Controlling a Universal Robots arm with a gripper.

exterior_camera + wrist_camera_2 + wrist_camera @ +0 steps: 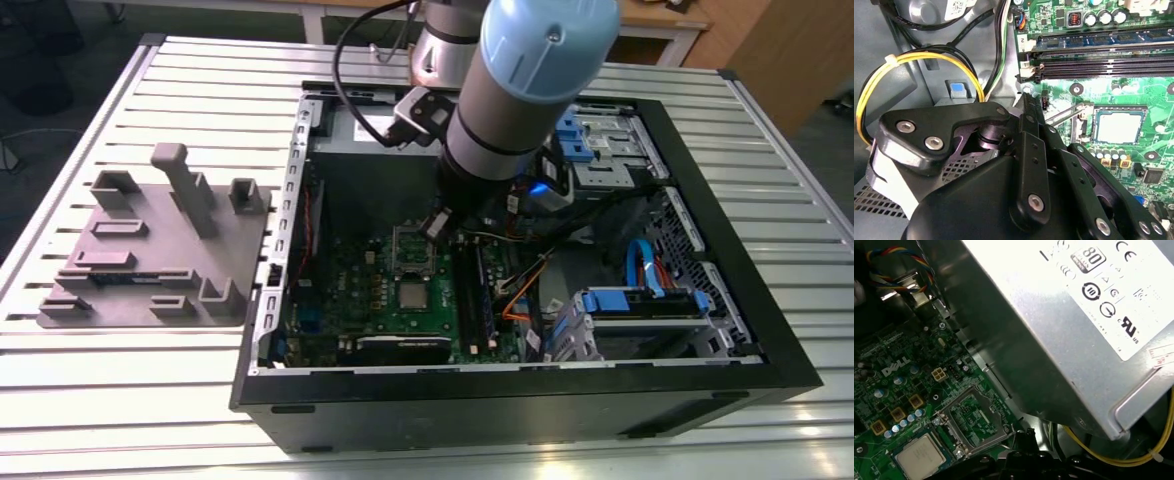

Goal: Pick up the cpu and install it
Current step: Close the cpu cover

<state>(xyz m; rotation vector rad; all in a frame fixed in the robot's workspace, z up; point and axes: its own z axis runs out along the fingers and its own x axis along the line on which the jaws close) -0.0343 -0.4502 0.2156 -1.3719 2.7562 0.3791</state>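
Note:
The cpu [415, 294] lies flat on the green motherboard inside the open computer case [534, 385], seated in its socket with its dull silver top up. It also appears in both wrist views [1119, 125] [919, 457]. The silver socket frame [974, 415] stands swung open beside it, and a thin wire lever [1063, 115] runs from the socket toward my fingers. My gripper [437, 226] hangs inside the case a short way from the cpu, on the power-supply side of the open frame. Its black fingers [1026, 107] meet at the tip, shut, with nothing visible between them.
A big grey power-supply box with a white label [1089, 315] looms close beside the gripper. Yellow and black cables [884, 80] loop nearby. Black memory slots [1104, 65] run past the socket. Blue drive bays [641, 300] fill the case's other end. A grey fixture tray [147, 250] sits on the exterior view's left.

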